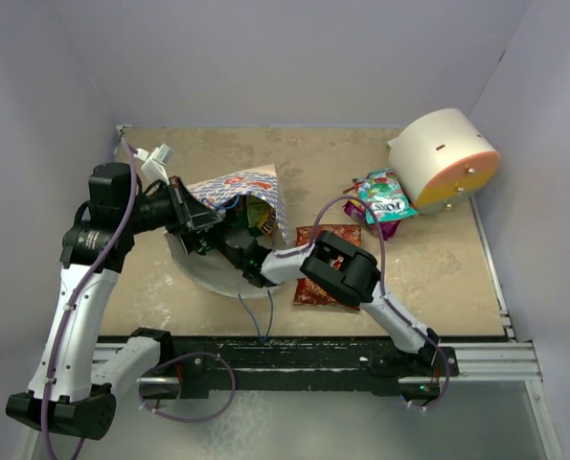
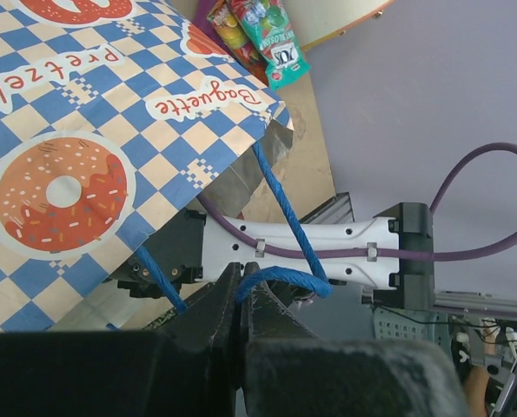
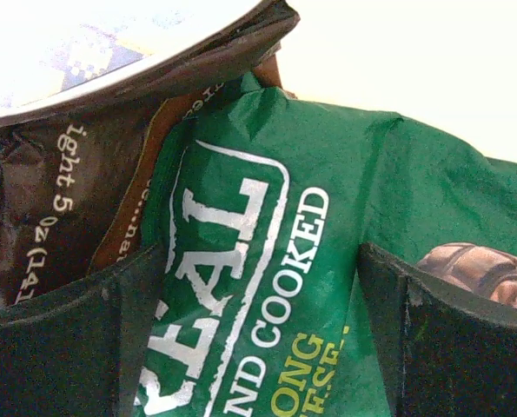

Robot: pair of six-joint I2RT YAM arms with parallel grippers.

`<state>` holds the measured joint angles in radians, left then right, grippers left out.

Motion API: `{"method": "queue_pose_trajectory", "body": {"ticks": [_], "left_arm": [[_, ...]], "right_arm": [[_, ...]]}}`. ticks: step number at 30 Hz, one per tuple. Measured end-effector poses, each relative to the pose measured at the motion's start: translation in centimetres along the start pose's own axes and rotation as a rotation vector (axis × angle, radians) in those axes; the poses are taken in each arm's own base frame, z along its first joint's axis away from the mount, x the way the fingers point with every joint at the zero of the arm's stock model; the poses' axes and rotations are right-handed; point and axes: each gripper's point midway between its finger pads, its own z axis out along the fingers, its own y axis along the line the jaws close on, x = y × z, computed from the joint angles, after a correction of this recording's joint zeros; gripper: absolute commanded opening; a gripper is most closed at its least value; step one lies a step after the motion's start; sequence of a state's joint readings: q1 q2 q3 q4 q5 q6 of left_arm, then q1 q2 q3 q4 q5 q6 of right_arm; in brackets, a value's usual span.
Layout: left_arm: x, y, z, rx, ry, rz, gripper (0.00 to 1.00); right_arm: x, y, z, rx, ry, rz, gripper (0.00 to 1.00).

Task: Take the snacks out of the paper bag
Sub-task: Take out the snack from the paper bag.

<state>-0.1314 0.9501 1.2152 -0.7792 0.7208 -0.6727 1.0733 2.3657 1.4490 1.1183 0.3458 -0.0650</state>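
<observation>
Inside the paper bag (image 1: 241, 187) mouth, the right gripper (image 3: 249, 287) straddles the green chip bag (image 3: 267, 174).
Its jaws stand wide apart, chip bag between them; the left gripper (image 2: 241, 287) is clamped tight on the blue handle (image 2: 280, 204).

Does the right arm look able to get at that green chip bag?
Probably yes: the right gripper, open, straddles the green chip bag, while the left gripper holds the paper bag by its handle.

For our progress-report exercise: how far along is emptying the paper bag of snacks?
Done: red packet and candy bags lie on the table. In hand: left tool pinches the blue handle; right tool, open, straddles the green chip bag. Left: lifting it and the rest from the paper bag.
</observation>
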Motion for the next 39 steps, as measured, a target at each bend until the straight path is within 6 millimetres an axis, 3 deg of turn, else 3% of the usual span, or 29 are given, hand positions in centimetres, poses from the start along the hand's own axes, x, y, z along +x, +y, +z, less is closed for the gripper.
{"method": "queue_pose_trajectory", "body": {"ticks": [2,6,8,15,20,24,30,35,39], "left_arm": [[0.0,0.0,0.0,-0.002,-0.002,-0.002,0.00],[-0.1,0.4,0.0,-0.024,-0.010,-0.020,0.00],[-0.1,0.8,0.1,-0.043,-0.013,-0.033,0.00],[-0.1,1.9,0.4,-0.090,-0.017,-0.070,0.00],[-0.3,2.6,1.0,-0.114,-0.012,-0.095,0.00],[-0.6,2.8,1.5,-0.120,0.001,-0.109,0.00],[-0.8,0.5,1.2,-0.046,0.027,-0.077,0.00],[-2.6,0.4,1.4,-0.043,-0.042,-0.030,0.00],[-2.3,1.7,1.8,-0.073,-0.041,-0.037,0.00]], "right_arm": [[0.0,0.2,0.4,0.000,0.003,-0.001,0.63],[-0.1,0.3,1.0,-0.001,0.022,-0.018,0.32],[0.1,0.3,1.0,-0.006,0.031,-0.024,0.09],[-0.1,0.7,0.0,-0.058,0.087,-0.036,0.04],[-0.8,1.3,-2.3,-0.149,0.143,-0.010,0.00],[-1.6,2.7,-5.3,-0.276,0.204,0.049,0.00],[-3.0,4.3,-11.7,-0.509,0.320,0.145,0.00],[-7.7,4.6,-15.7,-0.681,0.312,0.182,0.00],[-13.2,3.9,-16.5,-0.711,0.192,0.248,0.00]]}}
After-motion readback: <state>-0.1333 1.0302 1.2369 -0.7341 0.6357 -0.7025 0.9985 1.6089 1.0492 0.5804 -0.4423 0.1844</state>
